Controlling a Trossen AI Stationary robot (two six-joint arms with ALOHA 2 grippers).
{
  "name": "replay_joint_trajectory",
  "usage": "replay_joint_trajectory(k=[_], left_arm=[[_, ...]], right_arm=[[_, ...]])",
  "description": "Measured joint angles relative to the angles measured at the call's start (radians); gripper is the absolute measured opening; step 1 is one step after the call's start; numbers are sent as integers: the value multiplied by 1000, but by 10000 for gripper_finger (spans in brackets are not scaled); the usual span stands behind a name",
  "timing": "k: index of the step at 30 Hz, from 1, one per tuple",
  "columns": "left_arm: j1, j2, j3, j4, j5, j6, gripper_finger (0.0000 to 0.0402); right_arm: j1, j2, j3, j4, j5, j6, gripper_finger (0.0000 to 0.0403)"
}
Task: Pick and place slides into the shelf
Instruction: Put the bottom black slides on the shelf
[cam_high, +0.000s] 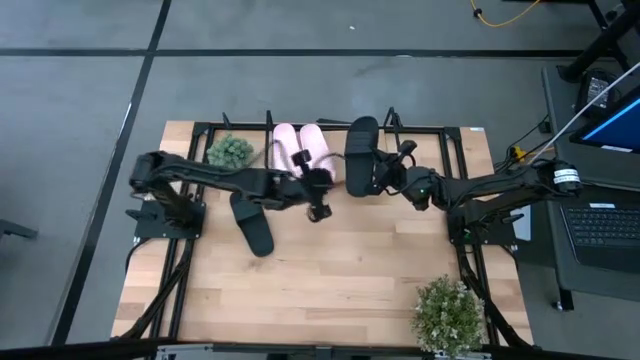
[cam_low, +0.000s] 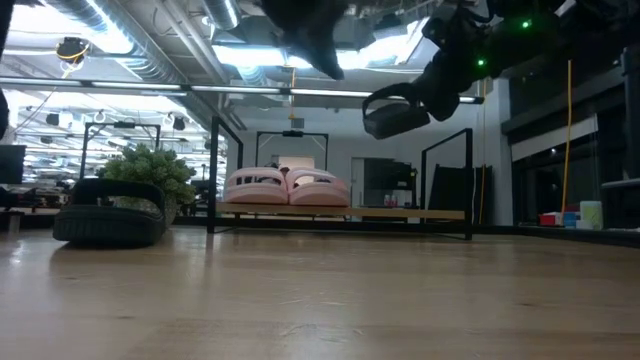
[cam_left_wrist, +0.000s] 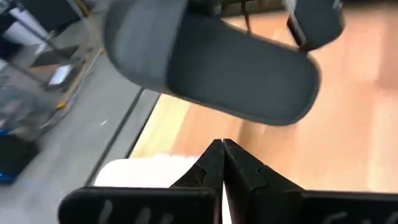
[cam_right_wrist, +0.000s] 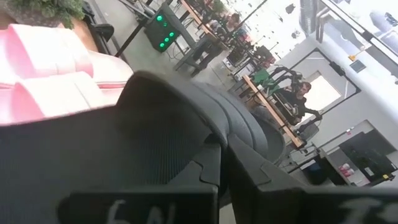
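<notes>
My right gripper (cam_high: 388, 178) is clamped on a black slide (cam_high: 360, 155) above the shelf (cam_high: 455, 150), beside two pink slides (cam_high: 300, 148). My left gripper (cam_high: 320, 208) is pinched together, empty

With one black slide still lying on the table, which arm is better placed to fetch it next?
Probably the left. Its gripper is shut and empty, just right of the black slide on the table. The right gripper is shut on the other black slide, held above the shelf beside the pink slides.
</notes>
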Motion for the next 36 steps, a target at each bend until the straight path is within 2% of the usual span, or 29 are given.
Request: replay_joint_trajectory(k=[2,7,10,13,19,24,28,32,36], left_arm=[[8,-76,-87,117,41,18,0],[26,-266,-288,261,158,48,0],[31,-354,-405,344,218,49,0],[36,-422,-517,426,243,49,0],[52,-530,-690,558,312,49,0],[100,-615,-765,582,378,48,0],[131,-655,-798,578,427,48,0],[148,-663,-808,577,445,48,1],[158,-663,-808,576,446,71,1]], right_arm=[[0,-12,0,-15,2,-1,13],[-3,-32,0,-44,-5,5,13],[-23,-33,0,-53,-78,-1,13],[-65,-31,0,-75,-219,0,13],[-165,-31,8,-96,-255,3,13],[-229,-31,120,-295,-388,81,13],[-273,-31,233,-454,-410,123,13],[-310,-16,288,-503,-415,131,13],[-354,29,306,-514,-493,128,13]])
